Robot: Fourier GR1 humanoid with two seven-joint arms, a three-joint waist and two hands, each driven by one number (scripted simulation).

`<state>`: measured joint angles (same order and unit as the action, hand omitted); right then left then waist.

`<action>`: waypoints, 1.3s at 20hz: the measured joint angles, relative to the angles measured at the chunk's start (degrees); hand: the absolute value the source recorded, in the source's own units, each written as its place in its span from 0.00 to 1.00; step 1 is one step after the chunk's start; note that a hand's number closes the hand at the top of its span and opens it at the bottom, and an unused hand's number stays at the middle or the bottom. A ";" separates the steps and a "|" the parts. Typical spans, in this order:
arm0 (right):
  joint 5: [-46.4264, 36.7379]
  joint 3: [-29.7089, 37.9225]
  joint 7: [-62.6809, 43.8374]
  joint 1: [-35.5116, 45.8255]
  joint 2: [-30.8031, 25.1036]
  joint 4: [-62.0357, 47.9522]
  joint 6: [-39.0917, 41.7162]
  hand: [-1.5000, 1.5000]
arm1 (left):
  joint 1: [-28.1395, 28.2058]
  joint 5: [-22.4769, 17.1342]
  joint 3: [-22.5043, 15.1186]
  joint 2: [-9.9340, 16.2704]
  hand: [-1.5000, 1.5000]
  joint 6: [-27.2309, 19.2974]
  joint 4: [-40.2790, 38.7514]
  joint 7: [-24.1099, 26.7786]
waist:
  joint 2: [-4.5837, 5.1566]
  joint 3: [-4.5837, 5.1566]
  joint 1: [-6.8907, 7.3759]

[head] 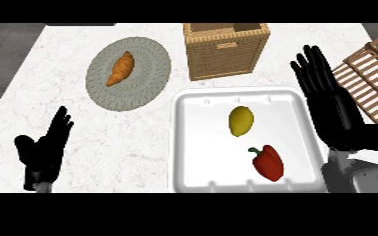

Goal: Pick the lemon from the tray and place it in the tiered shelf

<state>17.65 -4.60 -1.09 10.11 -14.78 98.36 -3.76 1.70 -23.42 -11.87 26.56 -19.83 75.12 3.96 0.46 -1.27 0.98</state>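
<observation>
A yellow lemon (241, 121) lies near the middle of the white tray (193, 145), with a red bell pepper (268, 162) just below and right of it. The tiered shelf (359, 75), made of wooden slats, shows only partly at the right edge. My right hand (330, 105) is open, fingers straight and pointing up, over the tray's right rim, to the right of the lemon and apart from it. My left hand (44, 152) rests open at the lower left of the counter, far from the tray.
A wicker basket (224, 50) stands behind the tray. A grey round placemat (142, 87) at the upper left holds a croissant (120, 69). The white marble counter ends at a dark edge on the far left.
</observation>
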 measured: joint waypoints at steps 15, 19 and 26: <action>-29.28 6.11 -9.57 -30.69 5.30 4.28 -37.61 0.00 | 1.81 -4.44 -0.36 1.16 0.50 3.49 4.41 -8.91 | -0.87 1.13 -5.64; -38.47 -2.96 -12.81 -39.96 8.75 13.32 -40.23 0.00 | 0.02 -3.22 -1.60 0.34 0.50 3.40 3.71 -10.52 | -0.77 1.15 -3.72; -55.12 -14.47 -30.49 -45.61 9.48 28.10 -33.57 0.00 | -3.84 -2.96 -2.12 -0.12 0.50 4.78 2.75 -13.91 | -0.30 1.32 -1.39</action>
<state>-37.47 -19.07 -31.59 -35.50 -5.30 126.46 -37.33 -2.14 -26.38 -13.99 26.44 -15.05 77.87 -9.96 0.16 0.05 -0.42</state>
